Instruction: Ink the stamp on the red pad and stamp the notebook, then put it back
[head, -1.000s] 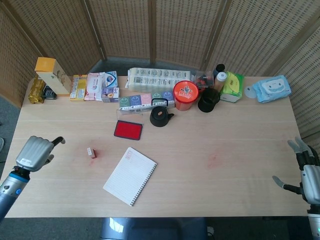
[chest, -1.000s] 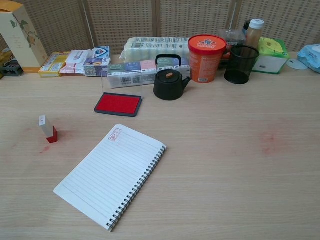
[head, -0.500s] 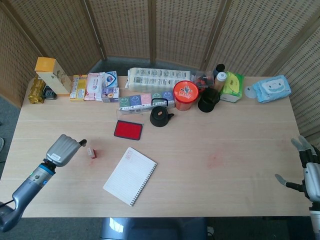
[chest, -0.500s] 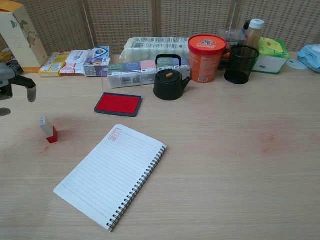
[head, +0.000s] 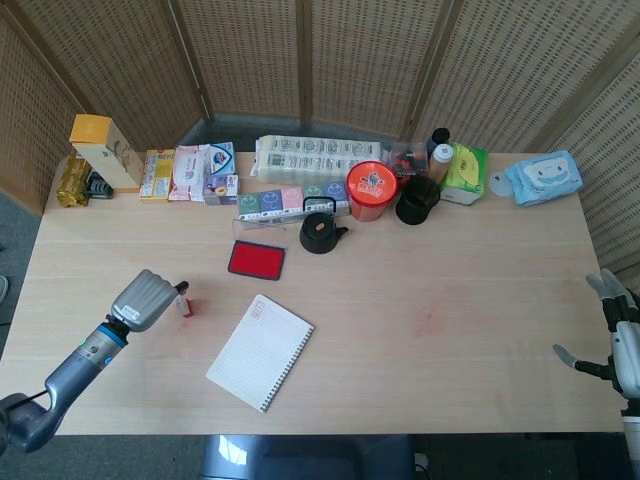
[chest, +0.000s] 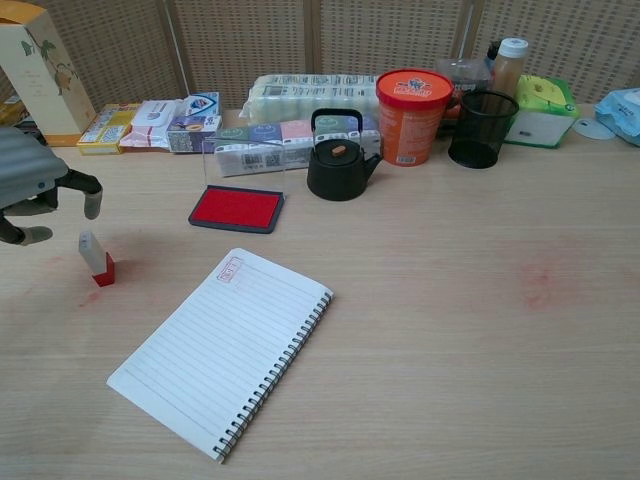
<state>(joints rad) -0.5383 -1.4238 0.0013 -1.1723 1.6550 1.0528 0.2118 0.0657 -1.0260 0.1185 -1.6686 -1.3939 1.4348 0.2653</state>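
Observation:
A small stamp (chest: 95, 258) with a white handle and red base stands upright on the table, left of the notebook; in the head view the stamp (head: 185, 306) sits just right of my left hand (head: 146, 299). My left hand (chest: 40, 190) hovers low just left of the stamp with fingers curved and apart, holding nothing. The red ink pad (chest: 237, 209) lies open behind the notebook. The spiral notebook (chest: 222, 346) lies open, a red stamp mark near its top corner. My right hand (head: 620, 345) stays open at the table's far right edge.
A black teapot (chest: 339, 157), an orange tub (chest: 413, 101), a black mesh cup (chest: 483, 128), boxes and tissue packs line the back of the table (chest: 480, 330). A tall yellow box (chest: 40, 70) stands at the back left.
My left hand has swung in from the left edge toward the stamp and now hovers low just left of it. The right hand has drifted slightly outward.

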